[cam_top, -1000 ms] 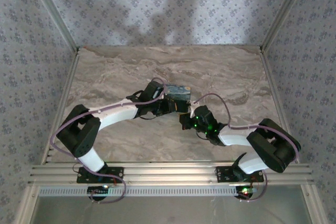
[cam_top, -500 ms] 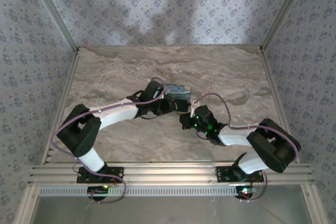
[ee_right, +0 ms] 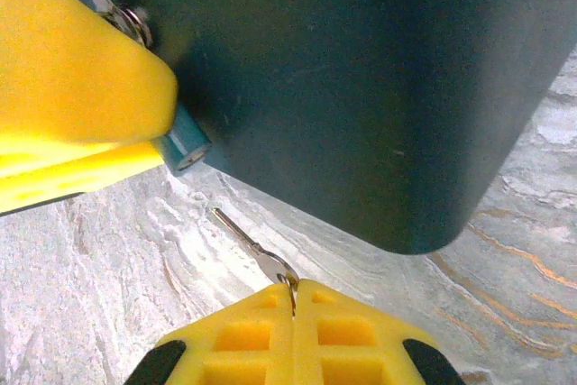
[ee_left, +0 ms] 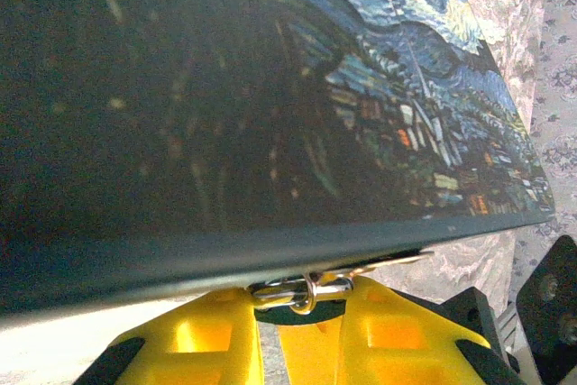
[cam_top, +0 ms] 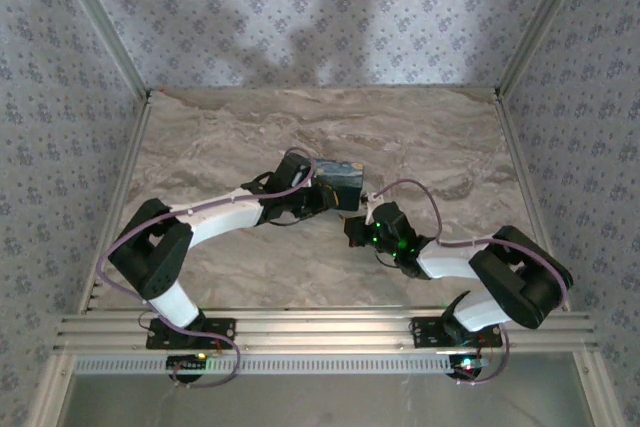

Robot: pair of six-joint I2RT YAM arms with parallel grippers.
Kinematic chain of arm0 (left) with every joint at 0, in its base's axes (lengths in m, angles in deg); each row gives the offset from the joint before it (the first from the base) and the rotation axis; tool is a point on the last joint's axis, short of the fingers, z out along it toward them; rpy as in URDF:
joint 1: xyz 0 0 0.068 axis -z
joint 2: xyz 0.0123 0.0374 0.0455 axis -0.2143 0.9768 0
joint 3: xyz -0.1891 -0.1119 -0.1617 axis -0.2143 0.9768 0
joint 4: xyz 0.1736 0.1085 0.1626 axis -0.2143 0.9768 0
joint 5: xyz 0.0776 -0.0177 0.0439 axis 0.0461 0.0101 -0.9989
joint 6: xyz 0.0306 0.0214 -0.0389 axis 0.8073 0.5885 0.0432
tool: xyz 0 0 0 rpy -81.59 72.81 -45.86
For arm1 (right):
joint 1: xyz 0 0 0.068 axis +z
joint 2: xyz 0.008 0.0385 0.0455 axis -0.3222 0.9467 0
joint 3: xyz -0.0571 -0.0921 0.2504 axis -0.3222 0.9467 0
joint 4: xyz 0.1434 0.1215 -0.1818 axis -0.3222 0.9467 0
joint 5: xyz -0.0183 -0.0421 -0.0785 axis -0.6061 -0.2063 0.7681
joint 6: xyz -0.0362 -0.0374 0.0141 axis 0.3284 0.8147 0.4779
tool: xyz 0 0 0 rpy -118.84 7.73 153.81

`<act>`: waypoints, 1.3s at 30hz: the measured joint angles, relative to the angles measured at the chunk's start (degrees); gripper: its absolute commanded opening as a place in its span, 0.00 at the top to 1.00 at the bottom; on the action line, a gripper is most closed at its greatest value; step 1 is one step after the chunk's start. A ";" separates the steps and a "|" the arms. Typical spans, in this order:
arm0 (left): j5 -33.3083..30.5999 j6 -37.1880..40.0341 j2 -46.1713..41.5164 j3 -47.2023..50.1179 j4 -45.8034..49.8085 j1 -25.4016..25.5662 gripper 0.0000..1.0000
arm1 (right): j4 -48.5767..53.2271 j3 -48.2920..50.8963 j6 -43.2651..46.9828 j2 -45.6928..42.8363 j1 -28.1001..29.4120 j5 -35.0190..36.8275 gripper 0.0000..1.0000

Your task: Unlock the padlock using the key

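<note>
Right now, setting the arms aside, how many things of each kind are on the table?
painted box: 1
padlock: 1
key: 1
Total: 3

Night-sky painted box (cam_top: 338, 180), apparently closed, near the middle of a marbled table (cam_top: 430, 137).

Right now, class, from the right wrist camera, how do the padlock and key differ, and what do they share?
Colour: the padlock is blue-teal, the key silvery.
Shape: the padlock shows a stubby end, the key a thin blade.
Holder: the padlock sits in the left gripper beside the dark box; the key is pinched by the right gripper, its tip short of the padlock.
Shared: both are clamped between yellow fingers.
</note>
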 measured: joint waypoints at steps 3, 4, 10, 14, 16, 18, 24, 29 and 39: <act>-0.17 -0.07 0.00 0.00 0.00 0.00 0.91 | -0.55 0.48 -0.50 -0.02 -0.24 -0.22 1.00; -0.17 -0.20 0.00 0.00 -0.02 0.00 0.91 | -0.70 0.50 -0.66 -0.02 -0.24 -0.26 1.00; -0.17 -0.39 0.00 0.02 -0.33 0.00 0.91 | -1.92 0.50 -2.19 -0.02 -0.35 -1.05 1.00; -0.17 -0.42 0.00 0.07 -0.50 0.00 0.91 | -2.49 0.48 -3.04 -0.02 -0.35 -1.25 1.00; -0.17 -0.42 0.00 0.11 -0.63 0.00 0.91 | -2.64 0.48 -3.41 -0.02 -0.39 -1.29 1.00; -0.17 -0.42 0.00 0.11 -0.70 0.00 0.91 | -2.73 0.48 -3.67 -0.02 -0.48 -1.29 1.00; -0.17 -0.42 0.00 0.11 -0.81 0.00 0.91 | -3.13 0.46 -4.94 -0.02 -0.87 -1.29 1.00; -0.17 -0.42 0.00 0.11 -0.81 0.00 0.91 | -3.13 0.15 -5.81 -0.02 -0.98 -1.49 1.00; -0.44 -0.42 0.00 0.13 -0.83 0.00 0.91 | -3.28 -0.50 -6.05 0.09 -1.11 -1.70 1.00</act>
